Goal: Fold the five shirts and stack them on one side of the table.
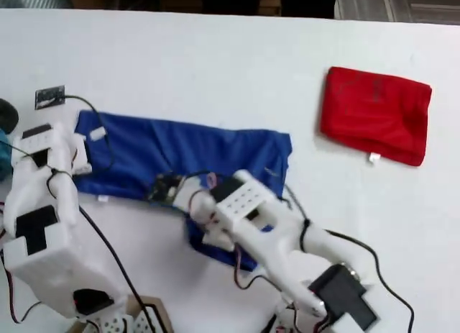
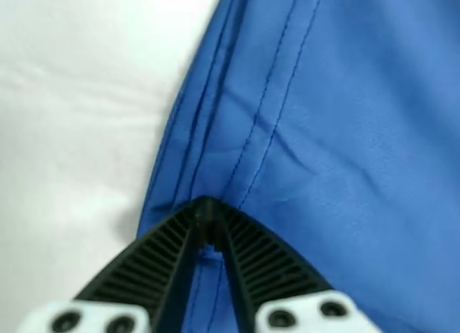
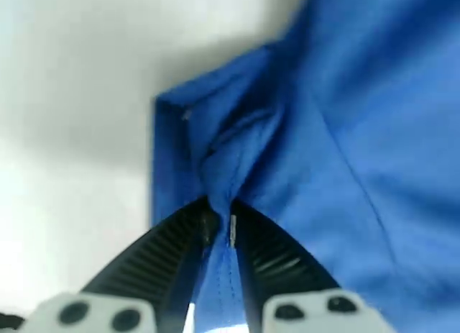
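— Where is the blue shirt (image 1: 180, 154) found?

— It is laid as a long band across the white table (image 1: 215, 60), running from the 9 o'clock side to just past the middle in the high view. A further flap is seen hanging toward 6 o'clock, under the right arm (image 1: 269, 229).

— How is the left gripper (image 2: 208, 219) set?

— It is closed to a narrow pinch, and a fold of the blue cloth is caught between the black ribbed fingers (image 2: 169, 250). The stitched hem is seen running away from the tips. In the high view the left arm (image 1: 43, 203) is placed at the band's 9 o'clock end.

— And the right gripper (image 3: 219, 219)?

— It too is drawn nearly closed, with bunched blue fabric clamped between the fingers (image 3: 277, 257). A folded corner of the shirt is seen just beyond the tips, with bare table beside it. The grip is taken at the shirt's 6 o'clock edge.

— Is another shirt seen?

— A red shirt (image 1: 375, 116) is laid folded as a compact rectangle at about 2 o'clock on the table, well apart from both arms and from the blue one.
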